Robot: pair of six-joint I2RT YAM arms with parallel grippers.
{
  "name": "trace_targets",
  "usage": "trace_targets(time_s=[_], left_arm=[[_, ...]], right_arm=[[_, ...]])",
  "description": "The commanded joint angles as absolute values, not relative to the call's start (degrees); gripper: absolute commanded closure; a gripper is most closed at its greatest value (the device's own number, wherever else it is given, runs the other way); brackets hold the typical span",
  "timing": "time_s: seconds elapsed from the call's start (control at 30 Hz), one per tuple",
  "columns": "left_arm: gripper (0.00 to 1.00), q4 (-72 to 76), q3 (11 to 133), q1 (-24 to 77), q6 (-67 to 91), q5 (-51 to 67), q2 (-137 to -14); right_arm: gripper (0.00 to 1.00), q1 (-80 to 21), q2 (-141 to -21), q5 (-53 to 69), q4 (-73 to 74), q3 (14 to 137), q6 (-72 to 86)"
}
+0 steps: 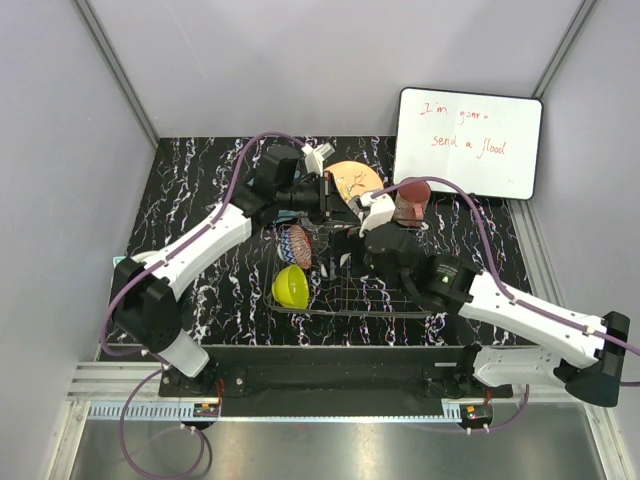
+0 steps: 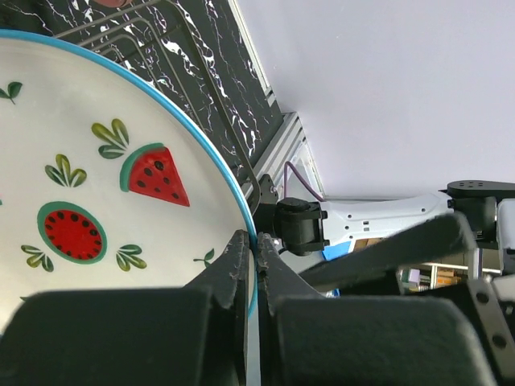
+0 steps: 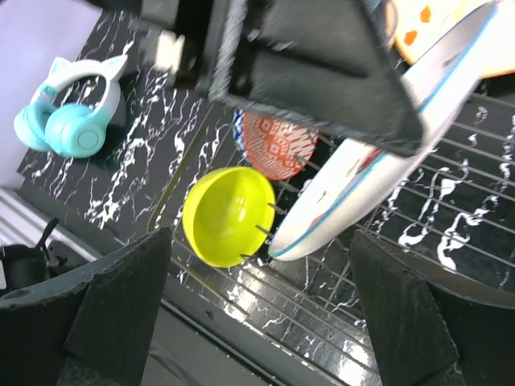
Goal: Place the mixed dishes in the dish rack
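My left gripper is shut on the rim of the teal plate, white with watermelon prints and a teal edge. The plate tilts in the air above the dish rack, near the yellow-green bowl. The small red-patterned bowl stands behind that bowl. My right gripper is open and empty above the rack's front. In the top view my left gripper and right gripper meet over the rack. The orange plate and reddish-brown cup lie behind it. The speckled plate and the glass are out of view.
A white board with red writing leans at the back right. Teal headphones lie on the black marbled table left of the rack. Grey walls close in the table on three sides.
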State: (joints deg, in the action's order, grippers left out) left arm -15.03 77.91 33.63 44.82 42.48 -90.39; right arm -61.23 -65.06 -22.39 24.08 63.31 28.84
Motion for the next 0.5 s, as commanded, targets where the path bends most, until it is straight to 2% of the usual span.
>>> trace_targets(time_s=[0.0,0.17,0.47], left_arm=[[1.0,-17.5,79.4,32.7,41.5,39.4,-91.6],[1.0,-17.4,79.5,32.7,41.3,39.3,-91.4],[1.0,-17.6,79.9,32.7,40.9,39.5,-91.1]], right_arm=[[0.0,-62.8,-67.5,-24.2,23.6,65.6,30.3],[0.01,-62.8,-70.0,-26.4,25.8,65.6,31.4],[0.11,-62.7,-73.5,-35.1,27.0,65.5,30.8]])
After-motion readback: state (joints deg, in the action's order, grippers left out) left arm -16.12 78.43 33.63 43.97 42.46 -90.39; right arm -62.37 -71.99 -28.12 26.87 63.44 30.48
